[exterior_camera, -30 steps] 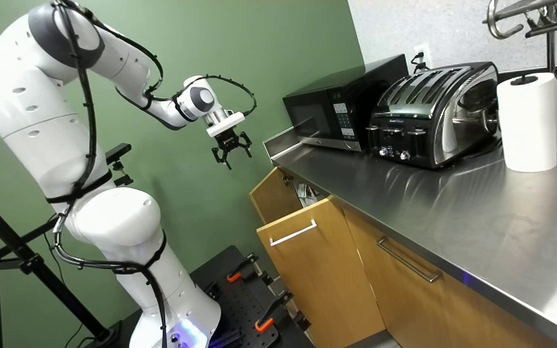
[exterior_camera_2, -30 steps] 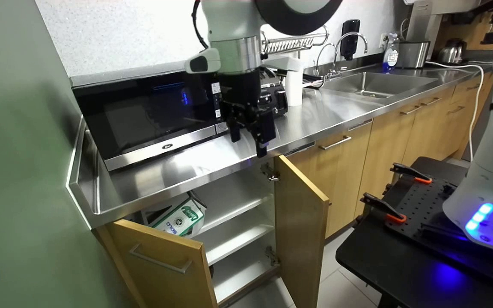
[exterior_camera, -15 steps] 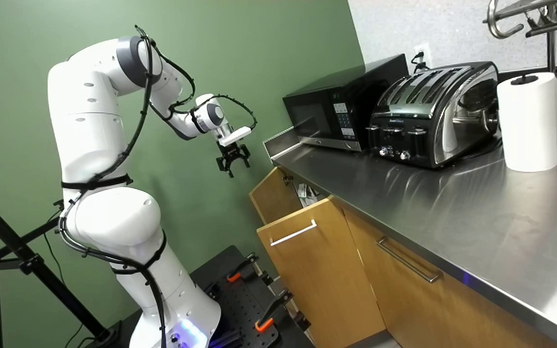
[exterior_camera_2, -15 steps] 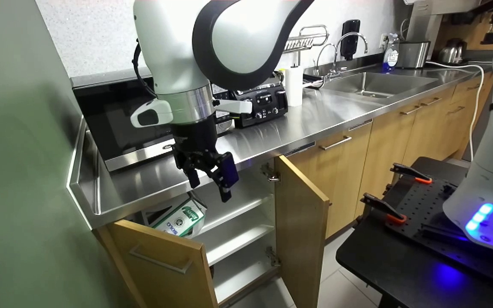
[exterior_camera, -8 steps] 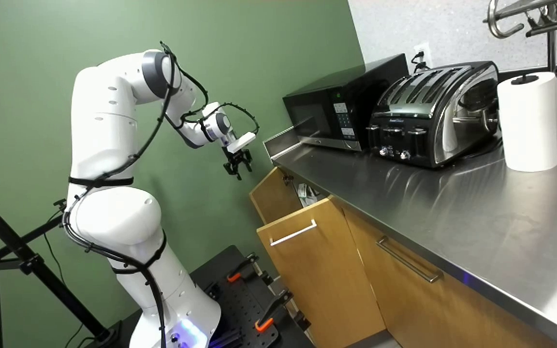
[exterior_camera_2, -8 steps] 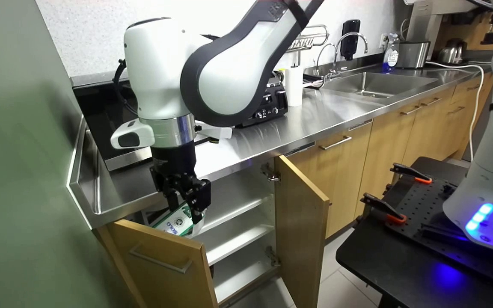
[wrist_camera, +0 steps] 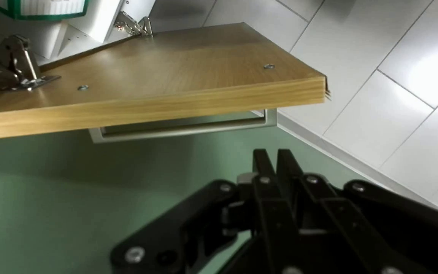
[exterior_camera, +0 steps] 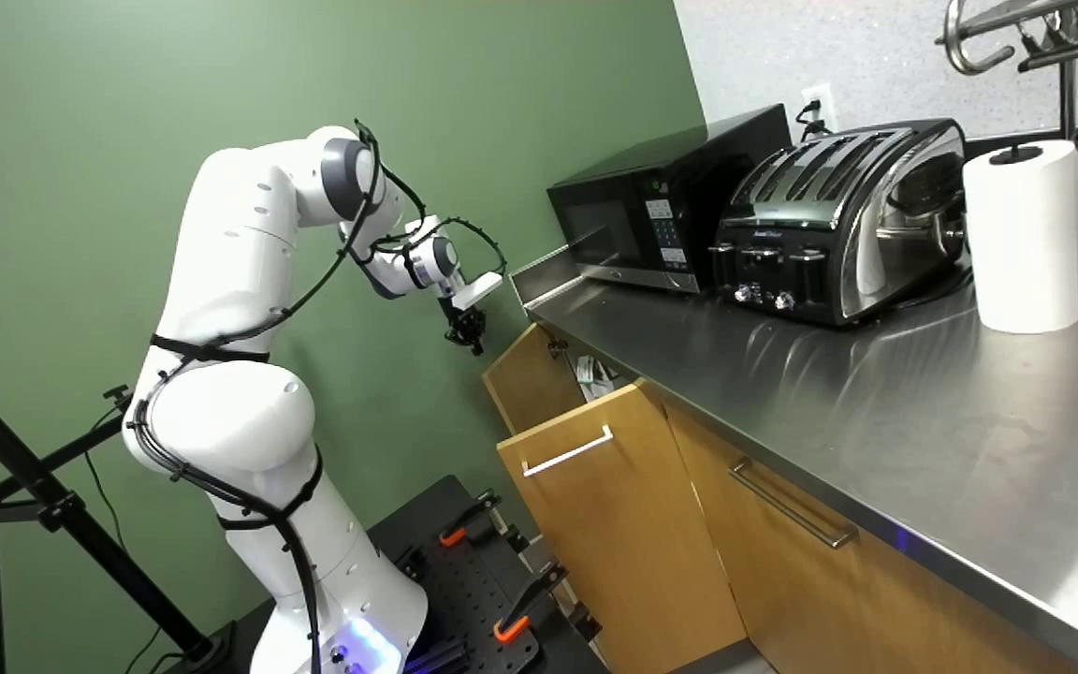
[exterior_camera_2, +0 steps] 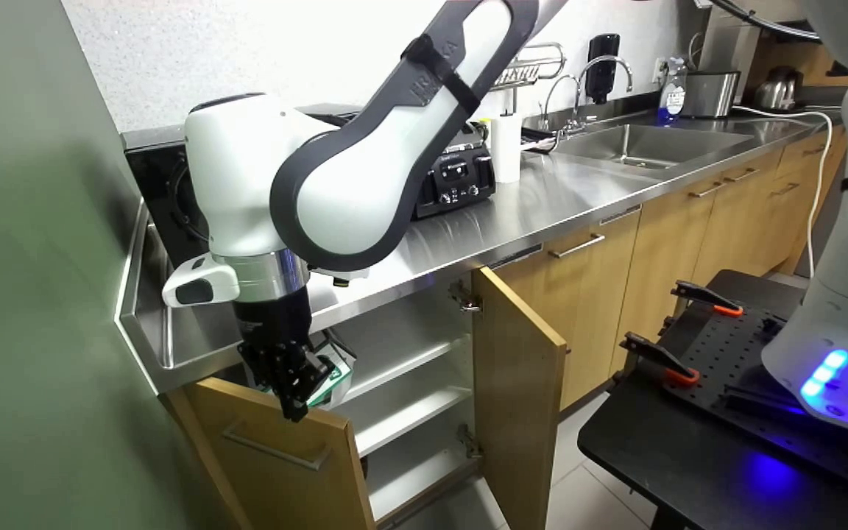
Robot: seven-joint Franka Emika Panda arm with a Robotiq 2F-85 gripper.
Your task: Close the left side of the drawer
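What the task calls the drawer shows as a low wooden cabinet whose two hinged doors stand open. The left door (exterior_camera_2: 313,493) juts out towards the green wall, its bar handle (exterior_camera_2: 277,447) on the outer face. In the wrist view the same left door (wrist_camera: 188,68) is seen from above, with hinges on its inner side. My gripper (wrist_camera: 273,152) is on the handle side, near the free corner, shut but for a thin gap, nothing between its fingertips. In an exterior view the gripper (exterior_camera_2: 294,414) overlaps the door's top edge; I cannot tell whether they touch.
The right door (exterior_camera_2: 516,390) also stands open. A white and green box (exterior_camera_2: 332,379) lies inside the cabinet. A steel counter edge (exterior_camera_2: 394,287) runs above, carrying a microwave (exterior_camera: 633,225) and a toaster (exterior_camera: 838,215). The green wall (exterior_camera_2: 63,309) is close on the left door's outer side.
My gripper has come down from above the counter towards the left door, moving left in an exterior view. Its fingers have drawn together. Both cabinet doors stand as before.
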